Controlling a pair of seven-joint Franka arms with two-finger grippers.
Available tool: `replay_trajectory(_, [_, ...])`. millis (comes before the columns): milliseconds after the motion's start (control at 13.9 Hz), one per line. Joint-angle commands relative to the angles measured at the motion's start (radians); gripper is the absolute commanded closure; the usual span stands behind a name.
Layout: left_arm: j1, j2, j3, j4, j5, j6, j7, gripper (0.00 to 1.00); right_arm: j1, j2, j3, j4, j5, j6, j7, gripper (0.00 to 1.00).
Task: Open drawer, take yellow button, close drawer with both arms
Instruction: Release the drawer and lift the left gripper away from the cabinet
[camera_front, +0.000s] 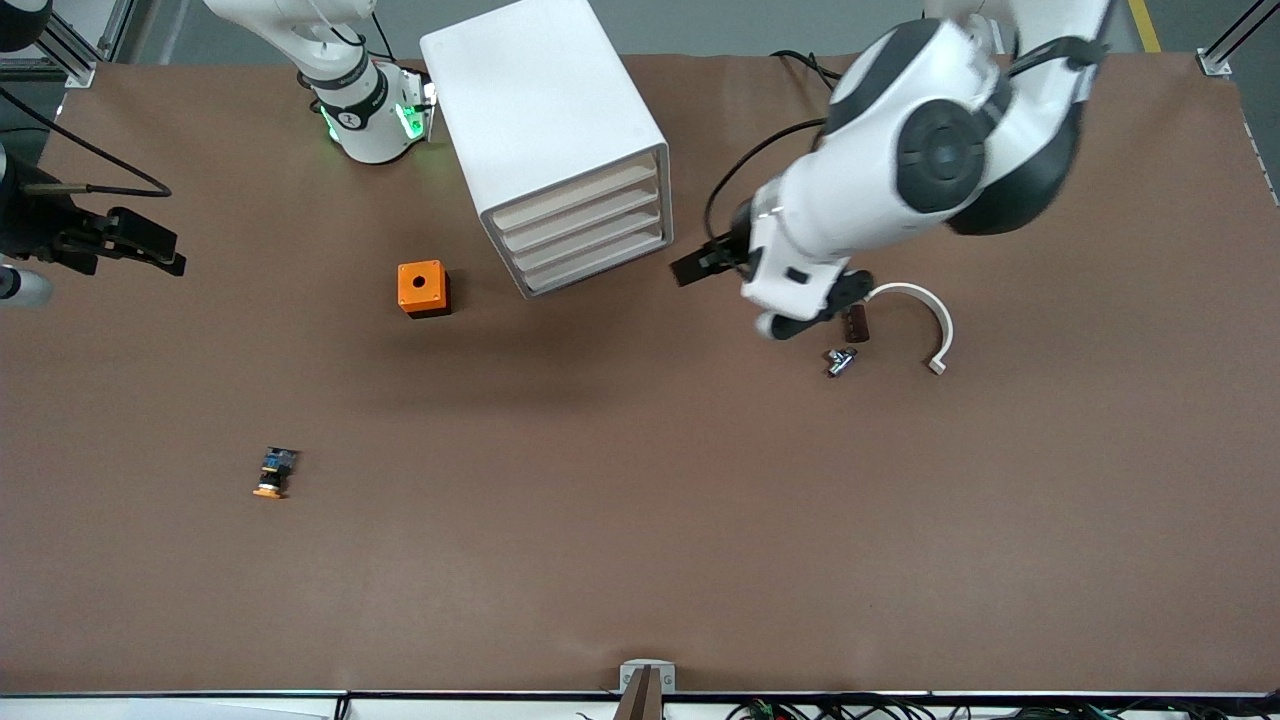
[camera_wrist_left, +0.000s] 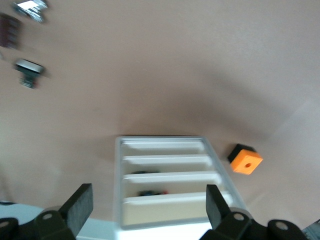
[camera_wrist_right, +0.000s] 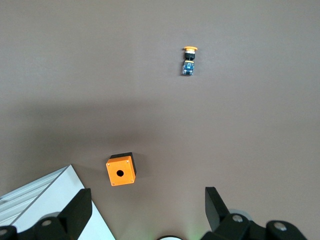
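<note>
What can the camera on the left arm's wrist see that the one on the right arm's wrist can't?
Only the left wrist view shows the drawer fronts of the cabinet head-on, plus a few small parts lying on the table. Its own claw, the left claw, is open.

Only the right wrist view shows the button lying on the bare table, seen past the open right claw.

Both show the orange cube with a hole and part of the white cabinet.
</note>
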Motion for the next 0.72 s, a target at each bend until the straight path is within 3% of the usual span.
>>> replay_trajectory(0, [0.098, -0.072, -0.008, -0.032, 0.025, -0.114, 0.148, 0.01, 0.0, -0.058, -0.002, -0.067, 0.008, 0.015, 0.01, 0.0])
replay_trajectory(288, [0.204, -0.128, -0.013, -0.045, 0.129, -0.243, 0.309, 0.01, 0.002, -0.111, -0.002, -0.136, 0.008, 0.067, 0.01, 0.0])
replay_trajectory(433, [0.259, -0.139, -0.01, -0.046, 0.132, -0.266, 0.389, 0.01, 0.002, -0.162, -0.002, -0.211, 0.008, 0.125, 0.01, 0.0])
replay_trajectory(649, [0.297, -0.168, -0.014, -0.078, 0.232, -0.28, 0.522, 0.01, -0.003, -0.165, -0.006, -0.218, 0.008, 0.126, 0.01, 0.0])
